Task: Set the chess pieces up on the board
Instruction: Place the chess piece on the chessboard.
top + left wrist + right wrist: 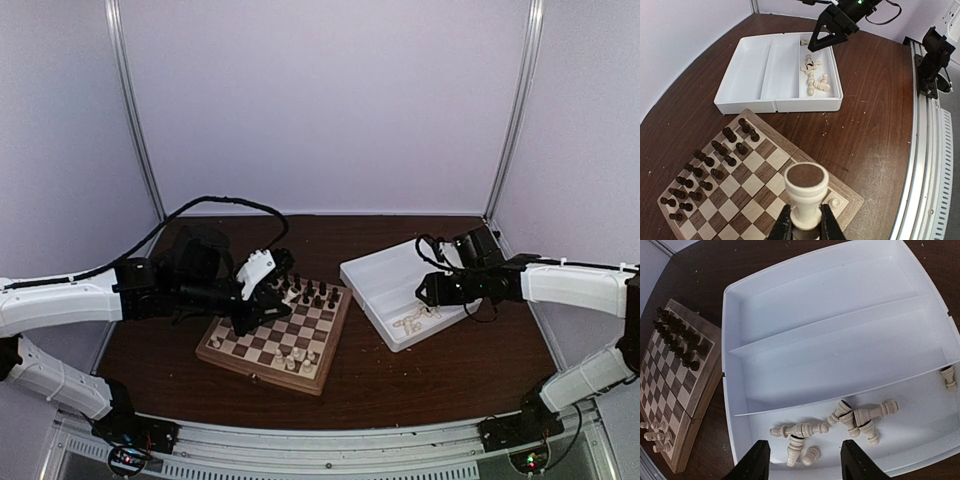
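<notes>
Where the left gripper (806, 216) is pressed shut, a single cream piece (806, 186) is pinched by its stem between the two fingers. Its long axis is seen almost end-on from the wrist camera, so the round, dark-felted base is turned toward the lens and the head is hidden behind the fingers. The piece is held above the squares of the board (758, 163). Two rows of dark pieces (715, 161) are ranged along one side of the board, and a few cream figures (293, 357) are seen standing near its front edge in the top view.

The right gripper (805, 461) is spread apart with nothing between its fingers, and is held over the white tray (840, 320). The loose chess pieces (850, 421) are gathered in the tray's compartment nearest those fingers. Most are lying on their sides, pointing in different directions, and the longest is laid with its axis across the view. The tray is set on the brown table (875, 125) beside the board, without touching it.
</notes>
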